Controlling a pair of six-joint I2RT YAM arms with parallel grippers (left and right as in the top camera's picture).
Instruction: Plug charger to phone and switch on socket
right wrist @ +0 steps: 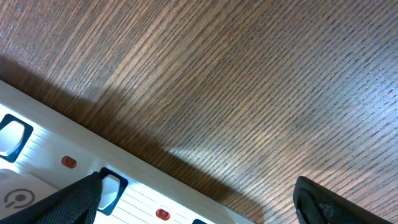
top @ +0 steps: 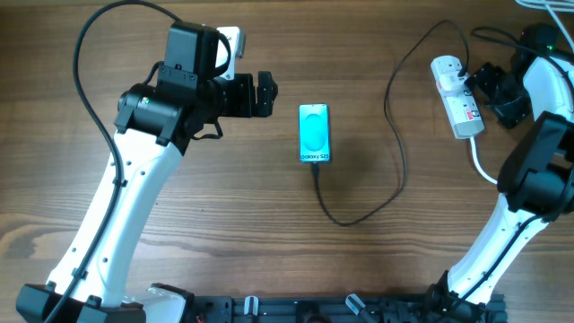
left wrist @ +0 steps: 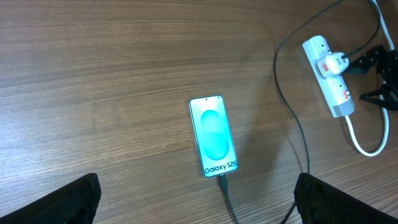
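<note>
Left gripper [top: 266, 95], raised nearest the overhead lens, hangs left of the phone [top: 314, 133], jaws wide and empty. Charger [top: 395, 170] runs from the phone's Galaxy end to the socket [top: 456, 106], well right of the phone. Right gripper [top: 487, 94] gapes beside the socket.

Left wrist: plug appears seated in the phone.

Right wrist: socket face close beneath spread fingers; switch state unreadable.

Judgement: plugging done, switching outstanding.

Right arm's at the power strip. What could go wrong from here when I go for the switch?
The open right gripper sits beside the white elongated power strip; its small white switches are tiny targets, so a finger may shove the strip instead. A shifted strip could tug the thin black charger cable out of the teal-screened smartphone.
</note>
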